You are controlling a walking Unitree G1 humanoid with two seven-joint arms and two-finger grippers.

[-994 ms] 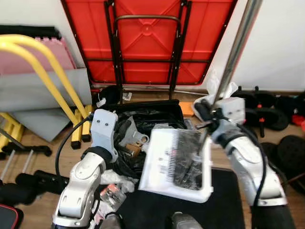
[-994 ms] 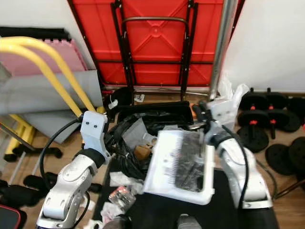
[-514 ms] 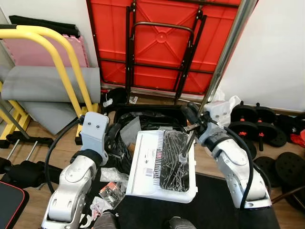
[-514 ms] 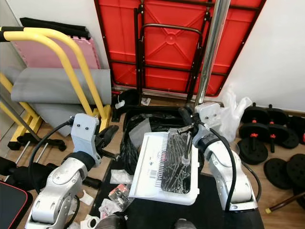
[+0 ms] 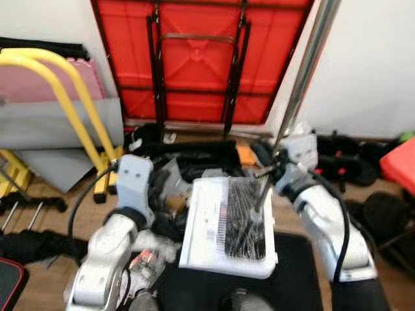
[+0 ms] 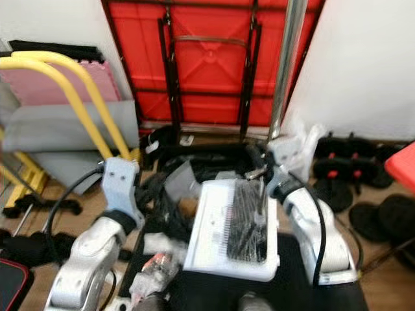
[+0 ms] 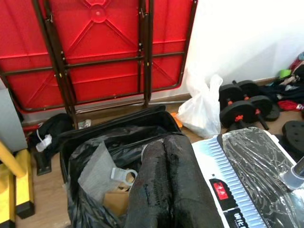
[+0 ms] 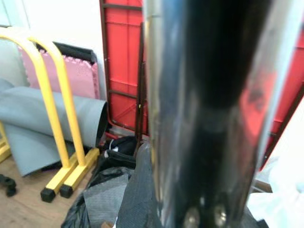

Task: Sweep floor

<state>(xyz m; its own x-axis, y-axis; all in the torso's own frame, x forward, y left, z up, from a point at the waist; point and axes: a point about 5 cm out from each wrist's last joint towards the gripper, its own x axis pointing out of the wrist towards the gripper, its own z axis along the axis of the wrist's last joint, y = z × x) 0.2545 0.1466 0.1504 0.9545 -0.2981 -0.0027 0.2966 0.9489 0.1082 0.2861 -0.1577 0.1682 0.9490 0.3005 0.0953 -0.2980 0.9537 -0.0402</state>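
A white dustpan (image 5: 206, 228) with a flat black panel under crinkled clear film hangs on a long shiny metal pole (image 5: 310, 61). My right gripper (image 5: 267, 170) is shut on that pole low down, just above the pan; the pole (image 8: 204, 118) runs close past the right wrist camera. The pan sits over a black floor mat (image 5: 298, 272), right beside a black bin lined with a black bag (image 7: 90, 142) that contains a grey sheet, cardboard and a white plastic piece. My left gripper (image 7: 166, 183) is shut, its fingers pressed together between the bag's rim and the pan's edge (image 7: 237, 190).
A red folded table (image 5: 194, 58) leans on the wall behind the bin. Yellow rails (image 5: 58, 84) and grey rolled mats (image 5: 45, 126) stand at the left. Dumbbells (image 7: 242, 107) and a white plastic bag (image 7: 202, 107) lie at the right. Loose wrappers (image 5: 146, 262) litter the floor by my left arm.
The head view has swung and blurred. The dustpan, tilted a second ago, now hangs squarer beside the bin, still on the pole in my right gripper.
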